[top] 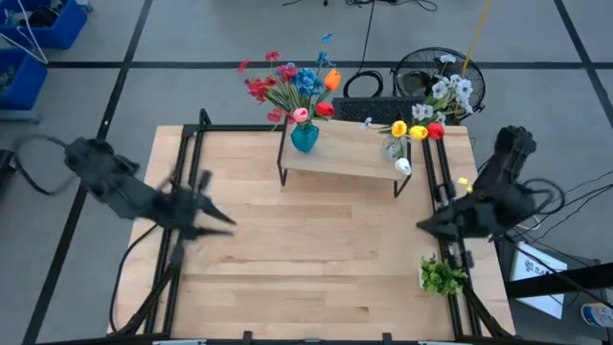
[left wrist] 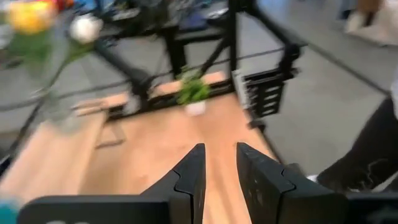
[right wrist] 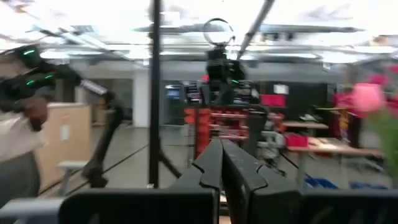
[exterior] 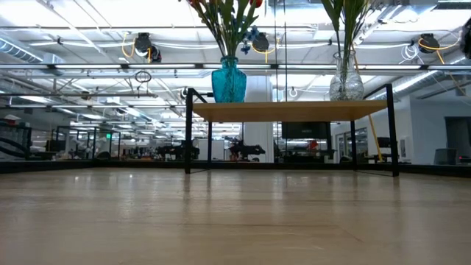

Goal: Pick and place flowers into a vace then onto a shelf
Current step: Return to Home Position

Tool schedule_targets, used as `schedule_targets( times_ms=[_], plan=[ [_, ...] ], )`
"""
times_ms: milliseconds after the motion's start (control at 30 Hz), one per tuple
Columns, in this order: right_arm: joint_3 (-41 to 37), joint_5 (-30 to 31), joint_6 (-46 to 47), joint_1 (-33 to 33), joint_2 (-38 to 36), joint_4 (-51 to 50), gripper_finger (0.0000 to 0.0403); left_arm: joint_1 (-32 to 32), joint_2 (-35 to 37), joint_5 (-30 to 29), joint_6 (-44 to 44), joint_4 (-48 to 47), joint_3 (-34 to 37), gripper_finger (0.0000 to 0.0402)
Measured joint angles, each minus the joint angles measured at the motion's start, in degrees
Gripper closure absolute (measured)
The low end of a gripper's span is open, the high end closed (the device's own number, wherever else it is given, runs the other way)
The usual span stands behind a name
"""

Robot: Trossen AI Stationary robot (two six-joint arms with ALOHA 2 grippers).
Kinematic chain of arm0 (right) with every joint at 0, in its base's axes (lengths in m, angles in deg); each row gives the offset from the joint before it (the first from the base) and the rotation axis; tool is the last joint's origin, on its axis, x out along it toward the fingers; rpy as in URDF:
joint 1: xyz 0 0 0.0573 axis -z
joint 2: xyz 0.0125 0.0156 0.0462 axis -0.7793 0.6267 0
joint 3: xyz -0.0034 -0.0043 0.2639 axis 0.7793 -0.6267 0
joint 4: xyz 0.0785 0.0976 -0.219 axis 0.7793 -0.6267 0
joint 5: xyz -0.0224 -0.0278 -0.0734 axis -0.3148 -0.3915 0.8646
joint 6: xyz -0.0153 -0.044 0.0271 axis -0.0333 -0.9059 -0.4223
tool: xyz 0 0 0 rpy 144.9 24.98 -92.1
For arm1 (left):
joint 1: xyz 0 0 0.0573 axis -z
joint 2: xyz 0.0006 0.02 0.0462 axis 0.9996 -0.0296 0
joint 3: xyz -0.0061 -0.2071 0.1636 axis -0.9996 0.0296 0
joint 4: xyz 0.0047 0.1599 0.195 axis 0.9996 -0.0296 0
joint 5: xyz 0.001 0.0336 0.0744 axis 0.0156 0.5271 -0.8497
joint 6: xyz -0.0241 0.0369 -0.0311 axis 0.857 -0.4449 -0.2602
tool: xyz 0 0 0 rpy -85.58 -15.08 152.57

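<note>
Before the shelf (top: 340, 159), toward its left, your left gripper (top: 221, 220) hangs over the table (top: 316, 264), fingers a little apart, empty. Your right gripper (top: 424, 226), before the shelf's right end, has its fingers pressed together, empty. On the shelf, the flowers (top: 292, 84) stand in a blue vase (top: 305, 138) and a clear vase (top: 395, 147).

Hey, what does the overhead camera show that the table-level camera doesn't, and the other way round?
Only the high view shows the left gripper and right gripper, hovering over the left and right sides of the table, and the leafy plant by its right edge. Only the low view looks under the shelf into the room behind. Both show the shelf carrying the blue vase and clear vase, each holding flowers.
</note>
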State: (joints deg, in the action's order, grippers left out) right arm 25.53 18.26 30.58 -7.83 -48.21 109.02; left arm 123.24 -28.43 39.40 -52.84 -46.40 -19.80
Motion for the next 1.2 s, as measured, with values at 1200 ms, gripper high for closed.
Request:
schedule_targets(
  times_ms=[1200],
  plan=[
    [-35.09, -30.34, 15.17, 35.57, -14.19, 17.72, 0.0403, -17.98, 51.12, 17.99, -3.87, 60.88, 68.39, 0.0305]
  ],
)
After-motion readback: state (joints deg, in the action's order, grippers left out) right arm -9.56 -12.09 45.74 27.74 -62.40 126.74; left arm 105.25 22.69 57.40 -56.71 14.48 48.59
